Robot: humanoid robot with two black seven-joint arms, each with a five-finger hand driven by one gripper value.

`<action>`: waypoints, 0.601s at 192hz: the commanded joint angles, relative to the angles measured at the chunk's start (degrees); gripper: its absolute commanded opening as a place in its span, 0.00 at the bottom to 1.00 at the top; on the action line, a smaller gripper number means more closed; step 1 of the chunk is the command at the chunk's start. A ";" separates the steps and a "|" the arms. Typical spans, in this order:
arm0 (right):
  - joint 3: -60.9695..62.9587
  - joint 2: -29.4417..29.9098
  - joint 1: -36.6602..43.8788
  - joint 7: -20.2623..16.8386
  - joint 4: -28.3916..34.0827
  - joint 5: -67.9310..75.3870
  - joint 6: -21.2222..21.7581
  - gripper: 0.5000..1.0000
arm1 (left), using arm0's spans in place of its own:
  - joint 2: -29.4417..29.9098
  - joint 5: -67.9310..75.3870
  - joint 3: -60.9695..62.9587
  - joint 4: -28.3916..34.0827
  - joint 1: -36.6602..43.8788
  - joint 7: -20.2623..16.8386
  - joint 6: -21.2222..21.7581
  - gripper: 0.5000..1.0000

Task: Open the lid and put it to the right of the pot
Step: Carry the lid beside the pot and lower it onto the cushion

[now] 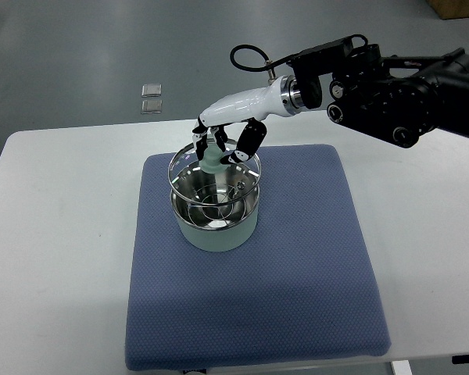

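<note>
Reaching in from the right edge of the picture, the right hand [223, 139] was over the far part of the pot [216, 220], and its fingers [248, 141] were closed around the pale green knob [212, 162] of the glass lid [213, 170]. The lid was held tilted just above the pot, with its metal rim near the pot's rim; whether the two rims touched at the far side I could not tell. Inside the pot the shiny steel bottom was visible through the glass. The pot stood on the blue mat [297, 297], in the far left part of it, and the mat lay on the white table [55, 258], near the middle. The part of the mat to the right of the pot was bare.
</note>
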 commanded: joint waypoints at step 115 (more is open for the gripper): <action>8.06 -23.41 -12.90 0.02 12.14 -1.21 -1.38 0.00 | 0.00 0.00 0.05 0.00 -0.01 0.06 0.04 1.00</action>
